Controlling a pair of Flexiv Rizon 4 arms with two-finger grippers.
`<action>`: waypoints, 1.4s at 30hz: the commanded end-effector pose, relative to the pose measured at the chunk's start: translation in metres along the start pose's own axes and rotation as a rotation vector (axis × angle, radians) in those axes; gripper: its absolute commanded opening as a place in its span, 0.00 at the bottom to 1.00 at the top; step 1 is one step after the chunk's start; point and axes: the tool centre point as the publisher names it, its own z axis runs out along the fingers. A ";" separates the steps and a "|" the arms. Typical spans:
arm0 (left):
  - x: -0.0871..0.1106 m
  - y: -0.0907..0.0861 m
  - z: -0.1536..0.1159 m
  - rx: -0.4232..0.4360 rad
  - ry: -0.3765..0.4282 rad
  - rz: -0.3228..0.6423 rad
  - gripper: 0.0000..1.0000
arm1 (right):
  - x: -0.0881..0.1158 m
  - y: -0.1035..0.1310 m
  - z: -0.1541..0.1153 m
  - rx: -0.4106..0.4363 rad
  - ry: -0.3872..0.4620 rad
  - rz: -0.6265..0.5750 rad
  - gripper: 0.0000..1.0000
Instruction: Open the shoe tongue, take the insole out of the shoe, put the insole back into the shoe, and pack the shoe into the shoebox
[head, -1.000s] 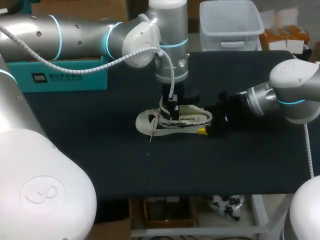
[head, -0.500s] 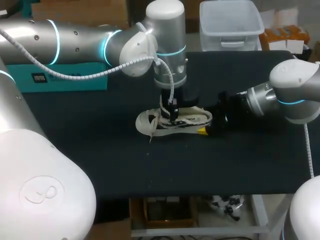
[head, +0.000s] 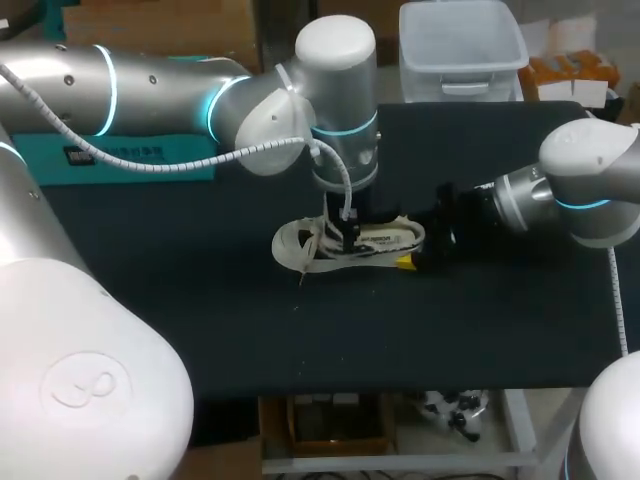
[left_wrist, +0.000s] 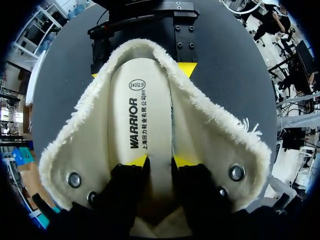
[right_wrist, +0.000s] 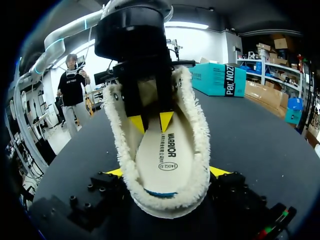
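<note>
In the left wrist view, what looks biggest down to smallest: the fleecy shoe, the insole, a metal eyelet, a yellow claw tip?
1. shoe
2. insole
3. metal eyelet and yellow fingertip: these look about alike, so I won't rank them. The fingertip also sits nearer the camera, which inflates it.

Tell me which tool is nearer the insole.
Left. The left tool is inside the shoe, its fingers apart over the insole; the right tool clamps the shoe's heel from outside, off the insole.
</note>
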 end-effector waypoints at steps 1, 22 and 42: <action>-0.001 -0.009 0.049 0.000 -0.069 -0.007 0.35 | 0.001 -0.005 0.003 -0.003 0.000 0.000 0.00; -0.072 -0.018 0.072 -0.023 -0.246 -0.047 0.40 | 0.001 -0.005 0.003 -0.003 0.000 0.000 0.00; -0.073 -0.008 0.033 0.055 -0.195 -0.039 0.00 | 0.001 -0.005 0.003 -0.003 0.000 0.000 0.00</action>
